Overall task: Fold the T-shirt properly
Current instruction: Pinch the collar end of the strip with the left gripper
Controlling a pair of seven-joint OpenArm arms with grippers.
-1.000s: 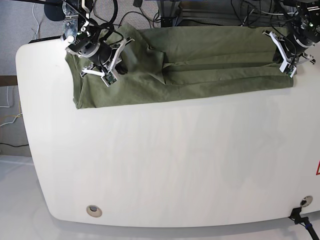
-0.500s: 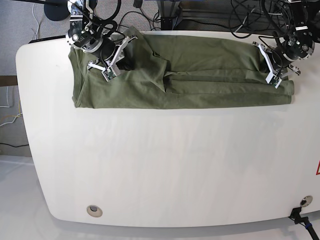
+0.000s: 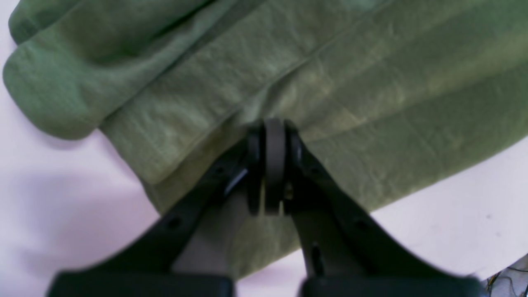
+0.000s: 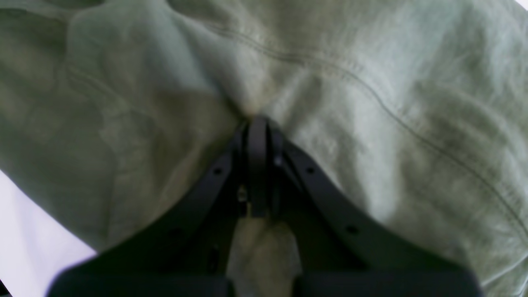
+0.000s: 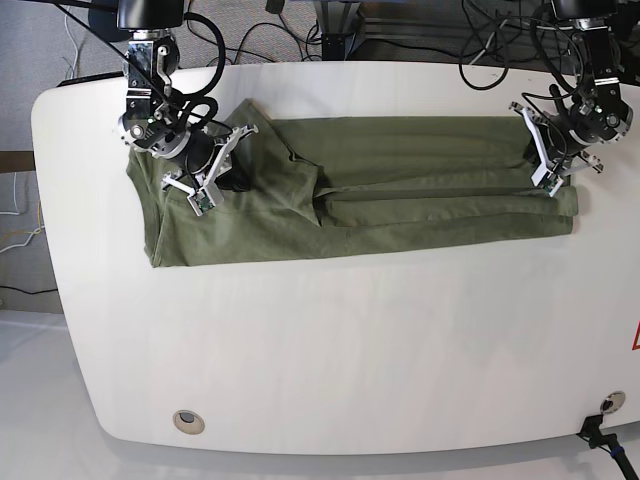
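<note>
The olive-green T-shirt lies as a long folded band across the far part of the white table. My right gripper is shut on a bunch of cloth at the band's left end; its wrist view shows the closed fingertips pinching the T-shirt beside a stitched seam. My left gripper is shut on the band's right end; its wrist view shows the closed fingertips gripping layered edges of the T-shirt. The collar and label are hidden.
Cables and arm bases crowd the table's far edge. A round grommet sits near the front left corner. A black fitting and a red mark are at the right edge.
Both grippers, still shut on the cloth, have moved toward the table's near side, dragging the T-shirt band with them. The band's far edge has come off the table's far rim.
</note>
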